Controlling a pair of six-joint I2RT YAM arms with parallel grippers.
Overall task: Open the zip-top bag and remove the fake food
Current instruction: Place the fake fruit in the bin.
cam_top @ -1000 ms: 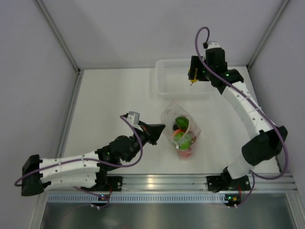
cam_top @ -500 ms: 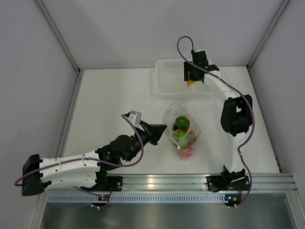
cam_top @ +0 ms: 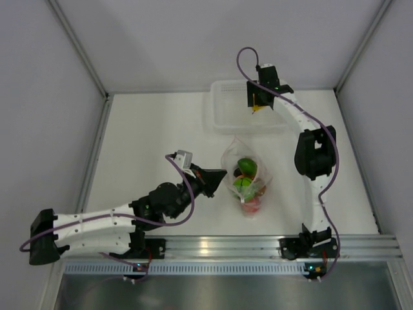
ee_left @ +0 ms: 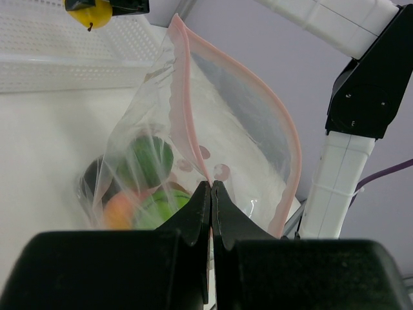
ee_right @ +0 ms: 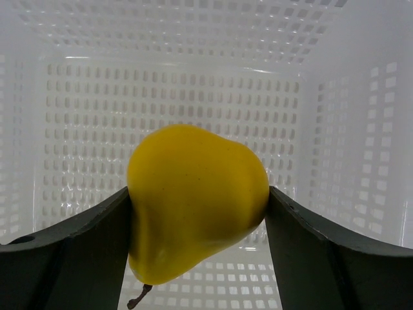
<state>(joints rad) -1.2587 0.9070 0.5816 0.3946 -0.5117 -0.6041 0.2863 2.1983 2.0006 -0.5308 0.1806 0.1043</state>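
The clear zip-top bag (cam_top: 246, 175) stands open in the middle of the table with its pink zip strip (ee_left: 187, 97) spread apart. Several fake fruits lie inside: green (cam_top: 246, 166), orange (ee_left: 116, 210) and pink-red (cam_top: 251, 205) ones. My left gripper (cam_top: 222, 174) is shut on the bag's rim (ee_left: 208, 179) at its left side. My right gripper (cam_top: 259, 105) is shut on a yellow pear (ee_right: 193, 200) and holds it above the white tray (cam_top: 222, 116). The pear also shows in the left wrist view (ee_left: 91, 13).
The white perforated tray (ee_right: 335, 129) stands at the back of the table, just behind the bag. Grey walls close in the left, right and back sides. The right arm (cam_top: 313, 155) arches over the table to the right of the bag.
My right arm has come down with the yellow pear, still over the tray. The left gripper and the bag have hardly moved.
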